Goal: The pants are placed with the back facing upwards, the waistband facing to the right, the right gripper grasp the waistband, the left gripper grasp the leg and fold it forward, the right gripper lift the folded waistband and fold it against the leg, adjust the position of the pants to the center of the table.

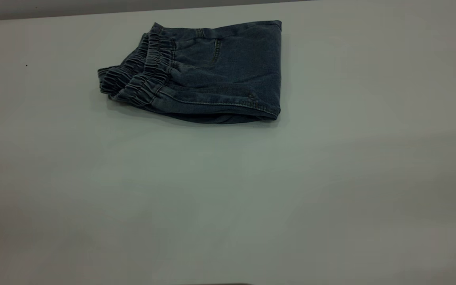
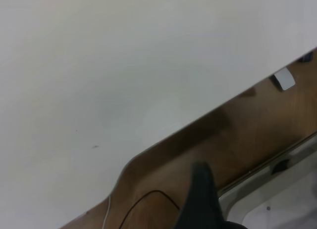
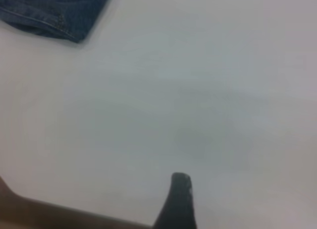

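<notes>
from outside, the pants [image 1: 200,71] lie folded toward the far side of the table [image 1: 228,198], waistband [image 1: 141,75] leftward, seemingly done. the left gripper [image 2: 200,199] hangs past the table edge; the right gripper [image 3: 177,202] hovers well clear; both are empty, but can't tell if either is open or closed.

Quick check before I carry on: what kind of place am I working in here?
Probably a lab or test bench, not a home: a large plain white table holding only folded denim pants, with a wood-look floor and loose cables beyond its edge.

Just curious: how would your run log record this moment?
blue denim pants: folded, ruched waistband leftward | white table: pants toward far edge | grippers: off pants
</notes>
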You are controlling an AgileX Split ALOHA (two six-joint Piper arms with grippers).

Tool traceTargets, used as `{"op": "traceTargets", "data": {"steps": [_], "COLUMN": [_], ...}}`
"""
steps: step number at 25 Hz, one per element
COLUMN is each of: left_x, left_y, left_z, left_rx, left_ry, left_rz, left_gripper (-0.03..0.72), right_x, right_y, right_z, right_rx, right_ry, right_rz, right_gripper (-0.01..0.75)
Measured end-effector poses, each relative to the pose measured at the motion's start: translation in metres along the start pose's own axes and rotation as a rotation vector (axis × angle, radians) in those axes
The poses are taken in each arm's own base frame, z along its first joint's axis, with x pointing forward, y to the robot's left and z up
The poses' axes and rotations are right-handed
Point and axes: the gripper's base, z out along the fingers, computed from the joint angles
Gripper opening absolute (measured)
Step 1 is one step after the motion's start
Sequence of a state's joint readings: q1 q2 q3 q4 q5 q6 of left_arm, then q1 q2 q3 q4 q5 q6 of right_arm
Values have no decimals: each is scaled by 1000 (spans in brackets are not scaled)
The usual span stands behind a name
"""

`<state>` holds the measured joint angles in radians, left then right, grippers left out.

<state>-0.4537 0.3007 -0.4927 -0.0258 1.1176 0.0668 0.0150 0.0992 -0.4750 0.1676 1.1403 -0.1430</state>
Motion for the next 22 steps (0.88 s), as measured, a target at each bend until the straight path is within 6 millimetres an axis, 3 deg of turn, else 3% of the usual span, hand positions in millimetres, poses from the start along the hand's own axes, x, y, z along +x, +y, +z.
{"op": "traceTargets", "data": {"steps": [15,22], "left_x": [0,4], "left_y": [0,8], "left_z": [0,-5], "left_rx": [-3,-176], "left_ry": [-1,-33], "left_rz": [-3,-184], "left_gripper": [525,525], "right_x": [0,0], "right_y": [0,0], "right_z": [0,0], "right_rx": [0,0], "right_ry": [0,0], "right_rz": [0,0], "right_gripper": [576,576]}}
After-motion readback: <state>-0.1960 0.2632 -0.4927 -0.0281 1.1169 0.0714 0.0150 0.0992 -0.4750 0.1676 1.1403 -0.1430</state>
